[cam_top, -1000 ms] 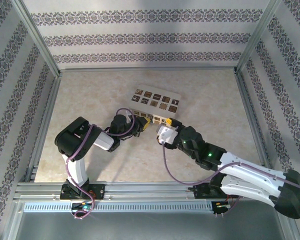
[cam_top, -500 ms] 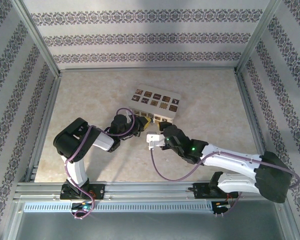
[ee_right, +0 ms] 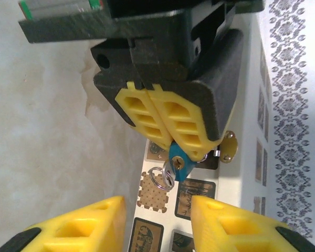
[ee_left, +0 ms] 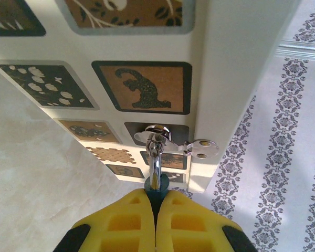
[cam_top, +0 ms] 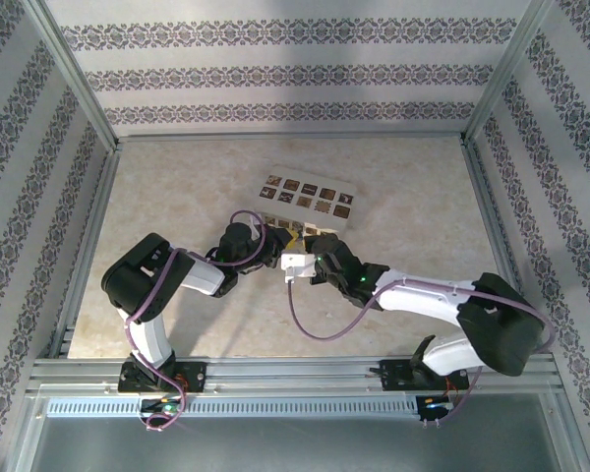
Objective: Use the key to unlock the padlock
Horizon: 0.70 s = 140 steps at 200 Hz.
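The left gripper (ee_left: 156, 202) is clamped on a small blue padlock (ee_right: 177, 169), as best I can tell. Its silver shackle runs up to the hasp (ee_left: 163, 137) at the box (ee_left: 236, 63) edge, and a silver ring (ee_right: 160, 178) hangs beside the blue body. The right gripper (ee_right: 156, 207) faces it just off that same box edge, jaws apart and empty. Bare table (cam_top: 177, 187) lies open on every side of the box.
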{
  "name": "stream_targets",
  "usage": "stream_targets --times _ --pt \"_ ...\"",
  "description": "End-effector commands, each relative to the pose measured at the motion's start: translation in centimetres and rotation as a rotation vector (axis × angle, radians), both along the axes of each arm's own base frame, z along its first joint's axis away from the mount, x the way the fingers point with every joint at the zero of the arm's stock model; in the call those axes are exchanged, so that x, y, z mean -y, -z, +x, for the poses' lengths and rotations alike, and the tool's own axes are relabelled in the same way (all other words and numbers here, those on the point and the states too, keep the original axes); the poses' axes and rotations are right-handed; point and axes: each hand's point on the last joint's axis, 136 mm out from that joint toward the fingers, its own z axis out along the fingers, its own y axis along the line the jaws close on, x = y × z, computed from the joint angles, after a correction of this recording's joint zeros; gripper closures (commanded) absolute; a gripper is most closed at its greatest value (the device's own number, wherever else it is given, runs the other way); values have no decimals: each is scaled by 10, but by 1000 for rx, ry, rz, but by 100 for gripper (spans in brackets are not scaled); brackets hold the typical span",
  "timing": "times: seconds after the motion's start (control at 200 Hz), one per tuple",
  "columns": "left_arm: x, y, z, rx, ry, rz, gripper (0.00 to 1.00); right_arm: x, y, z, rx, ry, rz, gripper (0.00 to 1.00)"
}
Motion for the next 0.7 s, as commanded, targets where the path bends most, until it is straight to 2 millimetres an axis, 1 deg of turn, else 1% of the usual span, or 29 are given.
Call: stream_targets --times 0.0,0.205,0.45,0.695 --pt "12 -37 3 89 21 -51 100 -12 -13 11 28 -19 46 64" --pt "12 -37 3 88 23 -49 100 -13 -8 17 18 -8 62 70" --pt "13 -37 3 87 23 -51 100 -13 0 18 7 1 70 75" --pt "12 -38 3 87 21 -54 100 -9 9 21 5 25 65 77"
